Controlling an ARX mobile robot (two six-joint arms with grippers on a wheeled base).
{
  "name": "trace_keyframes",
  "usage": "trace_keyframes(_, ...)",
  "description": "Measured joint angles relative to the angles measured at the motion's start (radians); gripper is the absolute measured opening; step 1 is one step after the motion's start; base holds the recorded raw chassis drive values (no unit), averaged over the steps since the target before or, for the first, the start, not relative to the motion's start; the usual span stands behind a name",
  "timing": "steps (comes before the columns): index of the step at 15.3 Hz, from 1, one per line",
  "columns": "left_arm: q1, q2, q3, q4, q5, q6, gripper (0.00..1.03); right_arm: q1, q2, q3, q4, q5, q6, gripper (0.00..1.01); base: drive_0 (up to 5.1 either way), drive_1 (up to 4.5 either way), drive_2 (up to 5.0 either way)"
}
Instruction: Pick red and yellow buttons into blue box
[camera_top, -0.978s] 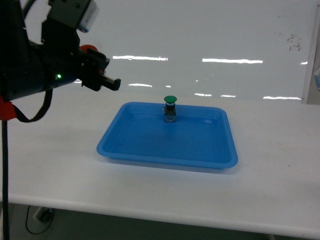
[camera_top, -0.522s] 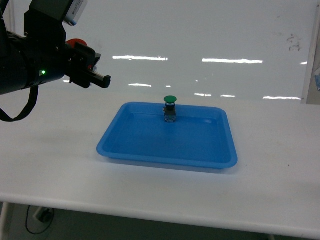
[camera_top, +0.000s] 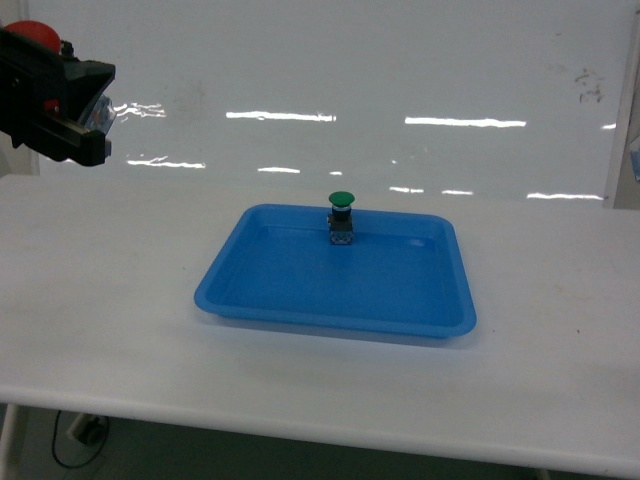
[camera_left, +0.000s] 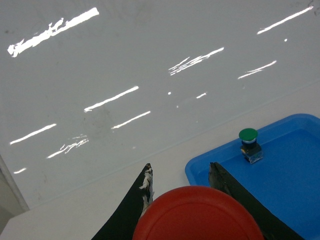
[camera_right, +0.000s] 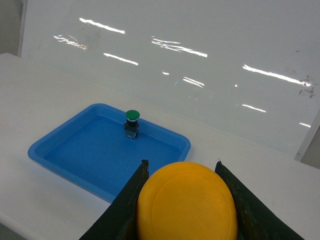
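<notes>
Evidently each claw grips a button for delivery: the left claw (camera_left: 180, 200) clamps the red button (camera_left: 197, 214), the right claw (camera_right: 182, 200) clamps the yellow button (camera_right: 186, 202), both clear of the blue tray (camera_top: 440, 325) holding the green button (camera_top: 341, 218).

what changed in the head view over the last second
The left gripper, holding the red button, pulled back up and to the left, away from the blue box; only its tip remains at the frame's edge. The green button stayed upright at the box's far side, and the box did not move.
</notes>
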Motion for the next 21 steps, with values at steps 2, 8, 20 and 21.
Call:
trace_keyframes(2, 0.0, -0.002, -0.02, -0.001, -0.002, 0.0, 0.29, 0.0, 0.0, 0.0, 0.0, 0.0, 0.0, 0.33, 0.0, 0.0, 0.0)
trace_keyframes(8, -0.016, -0.035, -0.029, -0.005, -0.009, -0.001, 0.29, 0.0, 0.0, 0.0, 0.0, 0.0, 0.0, 0.33, 0.0, 0.0, 0.0)
trace_keyframes(20, -0.013, -0.187, -0.098, -0.049, 0.02, 0.007, 0.29, 0.0, 0.0, 0.0, 0.0, 0.0, 0.0, 0.33, 0.0, 0.0, 0.0)
trace_keyframes(21, -0.013, -0.187, -0.098, -0.049, 0.02, 0.007, 0.29, 0.0, 0.0, 0.0, 0.0, 0.0, 0.0, 0.33, 0.0, -4.25, 4.2)
